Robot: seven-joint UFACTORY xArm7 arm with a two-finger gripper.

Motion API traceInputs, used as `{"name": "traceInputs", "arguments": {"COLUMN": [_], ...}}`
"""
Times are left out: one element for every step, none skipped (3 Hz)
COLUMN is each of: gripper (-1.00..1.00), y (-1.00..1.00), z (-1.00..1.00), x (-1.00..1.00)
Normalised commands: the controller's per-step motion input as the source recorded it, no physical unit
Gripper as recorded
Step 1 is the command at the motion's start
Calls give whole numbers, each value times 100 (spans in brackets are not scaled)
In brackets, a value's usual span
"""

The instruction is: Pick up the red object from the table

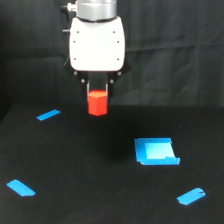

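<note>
While I watch from the exterior view, I see one white gripper (97,92) with its jaws clamped on the one red object (97,103), held clear above the black bench (90,175), one blue square piece (156,151), three blue tape strips (48,115) lying apart around it.

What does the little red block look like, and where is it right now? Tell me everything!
The red object is a small, matte, red-orange block with flat faceted sides. It stands upright, pinched at its top between the dark fingers of the tool, under the white arm. It appears lifted above the black table, touching nothing else. Its top is hidden.
</note>
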Motion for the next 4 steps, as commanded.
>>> {"name": "traceInputs", "arguments": {"gripper": [-99, -99, -99, -99], "y": [0, 0, -7, -2], "z": [20, 8, 7, 0], "x": [-4, -2, -2, 0]}}
